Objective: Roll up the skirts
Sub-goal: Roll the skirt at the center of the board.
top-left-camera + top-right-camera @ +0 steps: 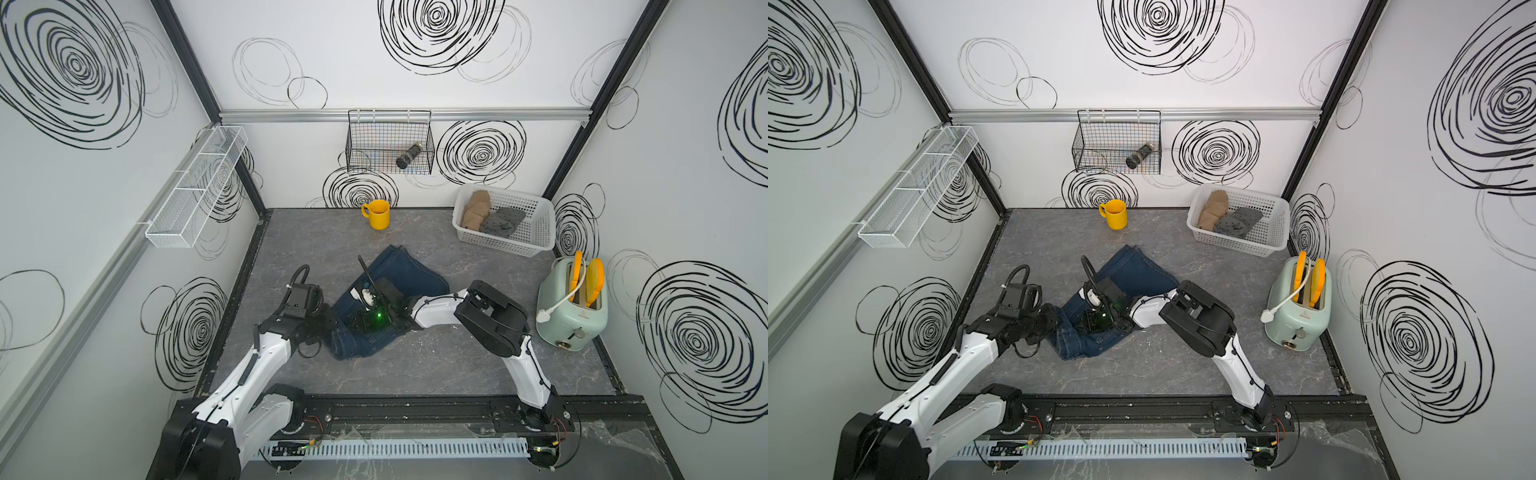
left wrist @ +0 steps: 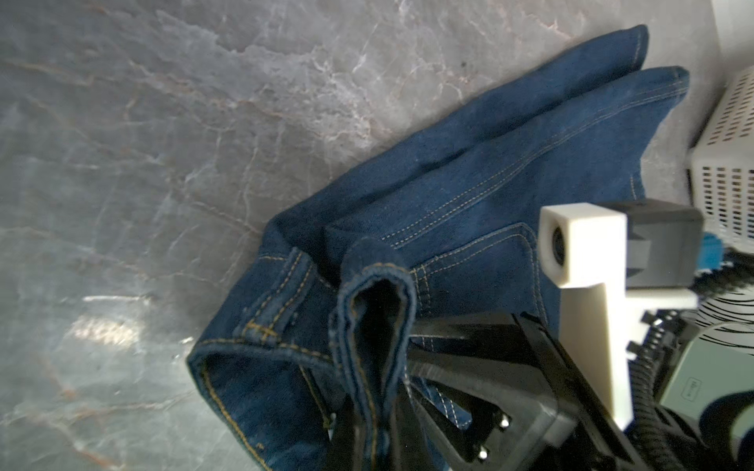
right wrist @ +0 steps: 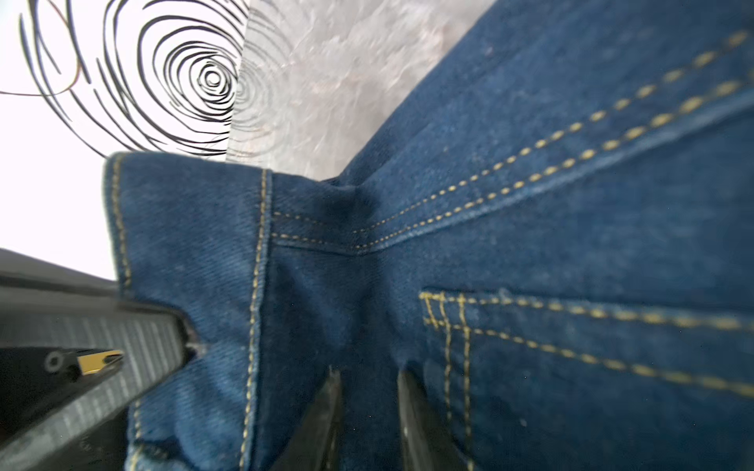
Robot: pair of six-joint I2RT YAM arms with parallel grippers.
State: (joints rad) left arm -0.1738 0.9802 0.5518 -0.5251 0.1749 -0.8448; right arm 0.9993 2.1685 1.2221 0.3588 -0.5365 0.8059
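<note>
I am seeing 2 of the 3 skirts sitting rolled in the white basket (image 1: 536, 245) at the back right of the table (image 1: 436, 361): the tan skirt (image 1: 476, 210) and, touching it, the grey dotted skirt (image 1: 500, 222). The denim skirt (image 1: 409, 274) is lying mid-table, loose and creased, with no roll showing in it, so I am judging the job 2 parts done out of 3. The left gripper (image 2: 373, 432) is pinching a raised fold of the waistband (image 2: 261, 330) at the skirt's near end, its jaws narrowed right down onto the cloth. The right gripper (image 3: 367, 407) is pressing into the denim just beside a stitched pocket (image 3: 571, 367), its fingers standing a narrow gap apart; whether it is truly gripping I cannot tell. What is remaining, to my eye, is rolling this last skirt from the waistband onward.
</note>
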